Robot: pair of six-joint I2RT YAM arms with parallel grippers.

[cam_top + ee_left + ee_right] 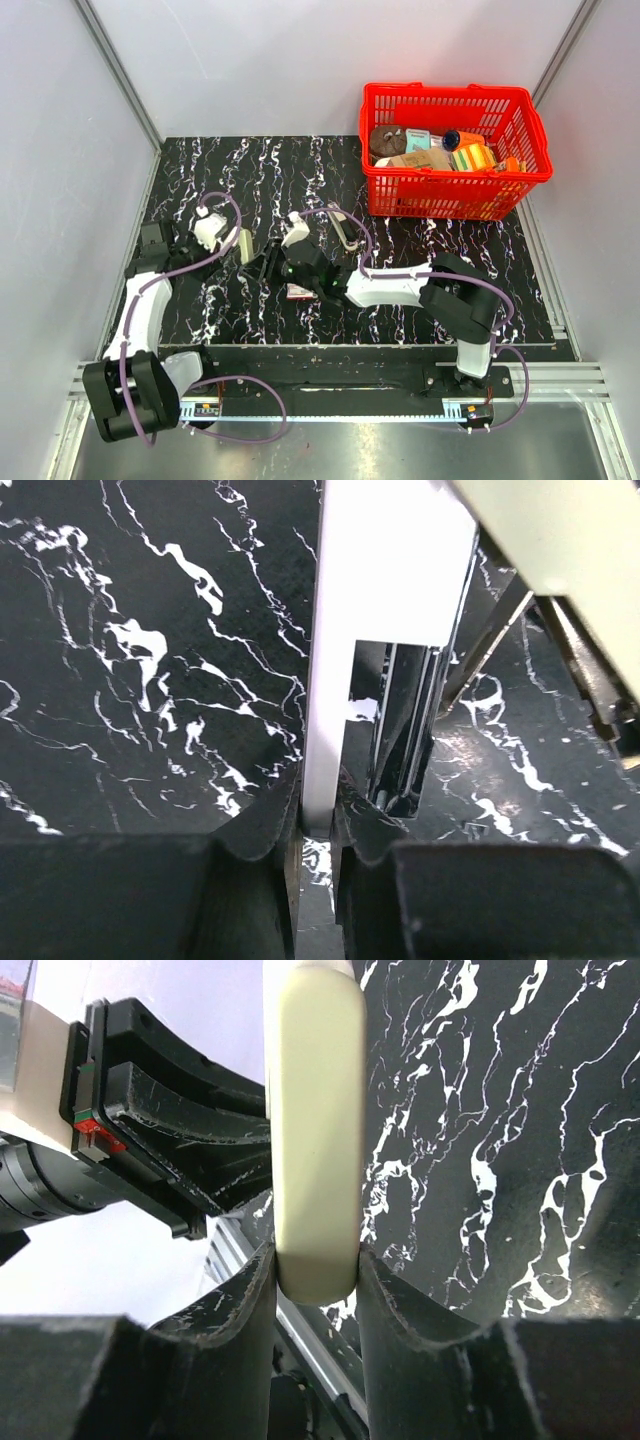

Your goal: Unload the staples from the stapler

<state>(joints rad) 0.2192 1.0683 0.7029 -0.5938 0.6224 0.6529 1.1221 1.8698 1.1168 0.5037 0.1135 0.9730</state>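
Observation:
The stapler (250, 256) is held opened up above the black marbled table (300, 180), left of centre, between my two grippers. My left gripper (228, 240) is shut on the stapler's white arm (330, 720), pinching its near end between both fingers (318, 825). The black base channel (405, 730) shows just right of that arm. My right gripper (270, 264) is shut on the stapler's cream top cover (318, 1130), gripping its rounded end (318, 1270). That cover also shows in the left wrist view (560, 540). No staples can be made out.
A small red-and-white box (298, 292) lies on the table just under the right gripper. A red basket (455, 205) full of items stands at the back right. Grey walls close in the left, right and back. The left gripper's body (150, 1130) shows in the right wrist view.

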